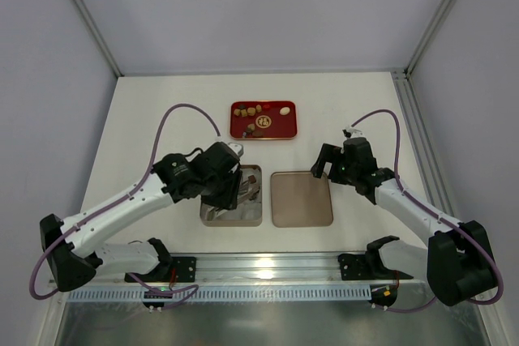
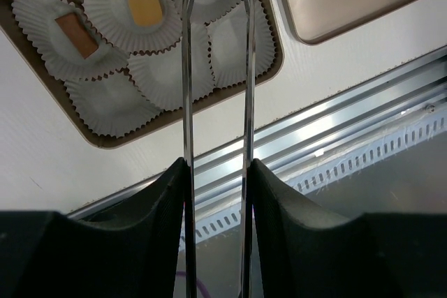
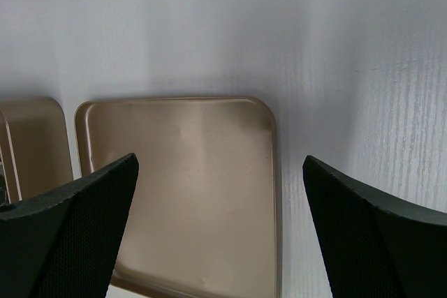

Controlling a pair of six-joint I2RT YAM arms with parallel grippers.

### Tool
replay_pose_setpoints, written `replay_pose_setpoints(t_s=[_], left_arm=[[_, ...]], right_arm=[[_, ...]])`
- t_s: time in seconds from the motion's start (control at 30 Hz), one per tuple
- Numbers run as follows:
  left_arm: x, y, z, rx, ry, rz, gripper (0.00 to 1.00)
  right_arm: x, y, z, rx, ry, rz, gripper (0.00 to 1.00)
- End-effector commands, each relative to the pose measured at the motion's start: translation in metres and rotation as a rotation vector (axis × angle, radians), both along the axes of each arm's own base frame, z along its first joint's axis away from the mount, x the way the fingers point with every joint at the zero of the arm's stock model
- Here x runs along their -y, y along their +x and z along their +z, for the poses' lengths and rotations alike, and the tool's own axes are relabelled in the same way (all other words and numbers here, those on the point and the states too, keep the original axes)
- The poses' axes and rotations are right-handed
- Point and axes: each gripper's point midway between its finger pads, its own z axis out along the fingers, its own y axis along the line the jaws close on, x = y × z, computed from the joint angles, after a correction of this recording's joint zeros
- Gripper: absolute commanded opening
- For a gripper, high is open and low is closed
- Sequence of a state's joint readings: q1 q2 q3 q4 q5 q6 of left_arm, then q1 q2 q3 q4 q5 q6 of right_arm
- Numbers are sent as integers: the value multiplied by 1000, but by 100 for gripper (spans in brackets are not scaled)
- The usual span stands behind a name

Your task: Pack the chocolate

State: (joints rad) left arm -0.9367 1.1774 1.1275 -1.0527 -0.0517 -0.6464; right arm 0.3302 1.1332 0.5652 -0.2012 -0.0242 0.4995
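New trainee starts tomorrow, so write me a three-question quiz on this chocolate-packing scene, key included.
1. True or false: the right gripper is open and empty.
2. Where is the flat red rectangular tray of small chocolates? A: beyond the gold square metal tin, away from the arms; B: inside that tin; C: in the right gripper.
3. What do the left gripper's black fingers hold over the tin's white crinkled paper cups?
Key: 1 true; 2 A; 3 long thin metal tweezers.
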Motion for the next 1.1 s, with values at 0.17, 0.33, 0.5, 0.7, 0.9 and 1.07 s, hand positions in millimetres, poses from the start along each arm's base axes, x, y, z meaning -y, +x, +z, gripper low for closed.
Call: replay_pose_setpoints(t_s=[0.17, 0.33, 0.5, 0.7, 0.9, 1.07], left_arm=[[-5, 5, 39, 82, -30, -10, 40], [-5, 23, 66, 160, -17, 12, 41], [-5, 65, 87, 223, 18, 57, 42], [5, 137, 92, 263, 76, 96, 41], [10, 211, 84, 282, 100, 169, 41], [22, 254, 65, 295, 133, 168, 40]], right_arm=[[-4, 18, 19, 74, 8, -5, 100], [-4, 18, 22, 82, 5, 2, 100], [-4, 18, 26, 91, 2, 10, 100], [-7, 15, 30, 94, 20, 28, 100], [-6, 10, 38, 110, 24, 39, 100], [-6, 6, 43, 118, 26, 45, 100]])
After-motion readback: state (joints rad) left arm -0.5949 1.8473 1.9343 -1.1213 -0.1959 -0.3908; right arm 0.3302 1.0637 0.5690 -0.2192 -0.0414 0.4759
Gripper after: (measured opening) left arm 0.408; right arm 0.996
